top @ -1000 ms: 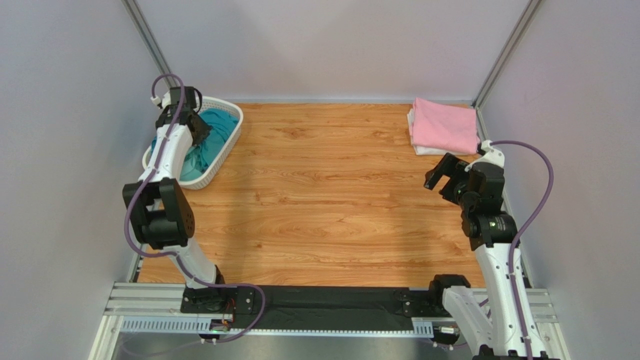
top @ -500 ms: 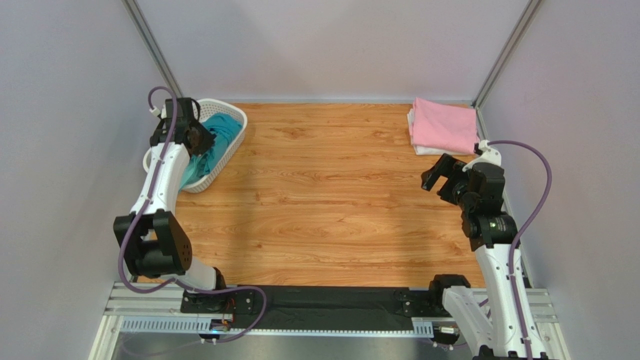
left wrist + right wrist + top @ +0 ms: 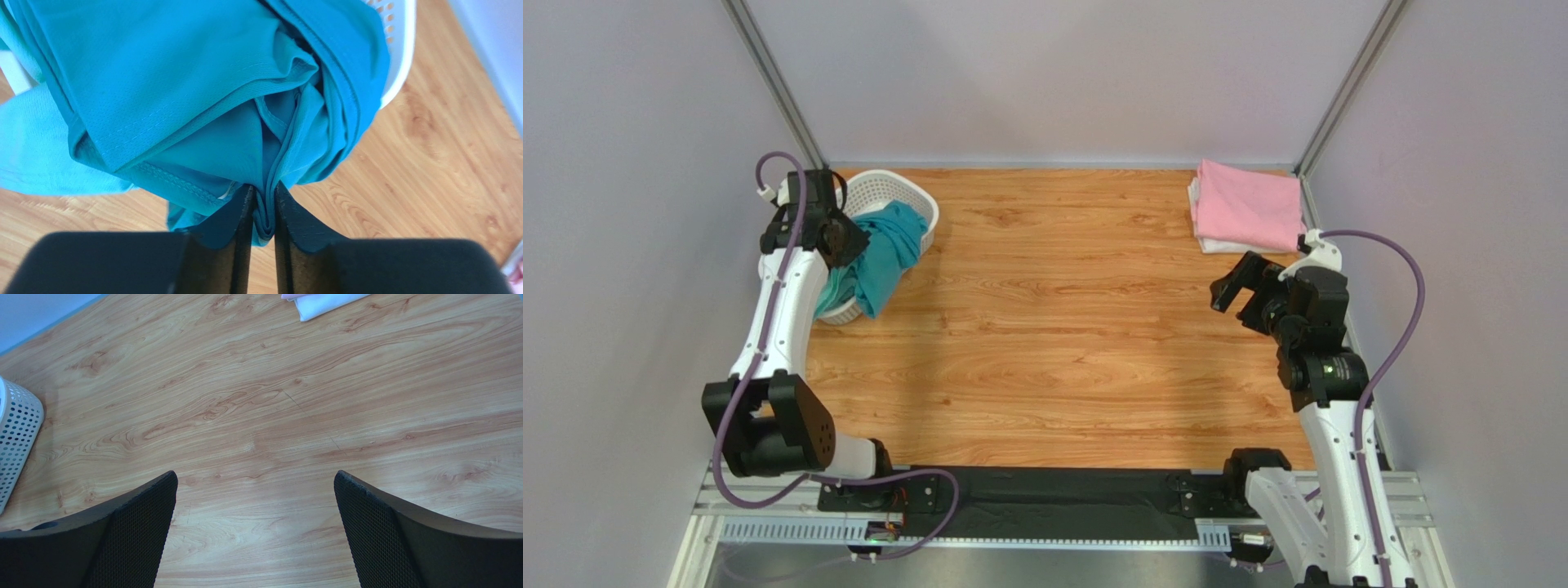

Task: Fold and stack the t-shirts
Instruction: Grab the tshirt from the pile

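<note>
Nearest the bases, the right gripper [image 3: 255,475] hangs over bare table [image 3: 1075,331] w/ jaws spread wide and nothing btwn them. It's prob. parked there to leave the middle free as a folding area and to be ready to take a second corner. Further back on the other side, the left gripper [image 3: 263,191] is pinched on a bunched fold of the teal-blue t-shirt [image 3: 184,86], cloth squeezed btwn the two fingers [image 3: 240,228]. It grips a thick gathered edge, not a single layer, so the tee likely comes up as a wad and needs spreading. In the top view the tee drapes out of the white basket [image 3: 891,186] over its near rim toward the wood, i.e. only partly out. A paler mint cloth [image 3: 37,159] shows beside it in the wrist view; whether it's caught in the pinch can't be told. Furthest, at the right back corner, the pink t-shirt [image 3: 1249,202] lies folded on a white t-shirt [image 3: 1212,246], well apart from the basket, so that corner serves as the stack spot. Two done there; the teal one is in hand.
</note>
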Robot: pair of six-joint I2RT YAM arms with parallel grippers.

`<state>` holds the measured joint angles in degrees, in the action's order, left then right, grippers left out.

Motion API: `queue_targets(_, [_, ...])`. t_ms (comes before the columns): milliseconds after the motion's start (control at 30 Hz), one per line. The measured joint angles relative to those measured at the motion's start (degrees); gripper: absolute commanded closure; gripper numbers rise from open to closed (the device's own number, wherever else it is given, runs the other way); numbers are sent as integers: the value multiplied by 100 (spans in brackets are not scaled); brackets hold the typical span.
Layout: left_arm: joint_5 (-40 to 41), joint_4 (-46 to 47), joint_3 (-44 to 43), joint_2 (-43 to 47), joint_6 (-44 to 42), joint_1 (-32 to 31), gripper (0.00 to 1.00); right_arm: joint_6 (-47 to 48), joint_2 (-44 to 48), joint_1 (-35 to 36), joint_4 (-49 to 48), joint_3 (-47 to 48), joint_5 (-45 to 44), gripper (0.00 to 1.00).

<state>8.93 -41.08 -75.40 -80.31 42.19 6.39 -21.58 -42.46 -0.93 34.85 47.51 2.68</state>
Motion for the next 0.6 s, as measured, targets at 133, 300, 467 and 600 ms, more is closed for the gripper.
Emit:
queue_targets(133, [-4,-164,63,-190,-37,0,45,0,-92,0,0,0,2,0])
queue_targets(300, [15,-361,15,-177,-87,-133,5,0,-195,0,0,0,0,0])
queue_targets(467, [238,-560,-299,-46,-116,-671,0,0,-205,0,0,0,0,0])
queue_targets(600, [352,-680,-807,-232,-125,-933,0,0,-214,0,0,0,0,0])
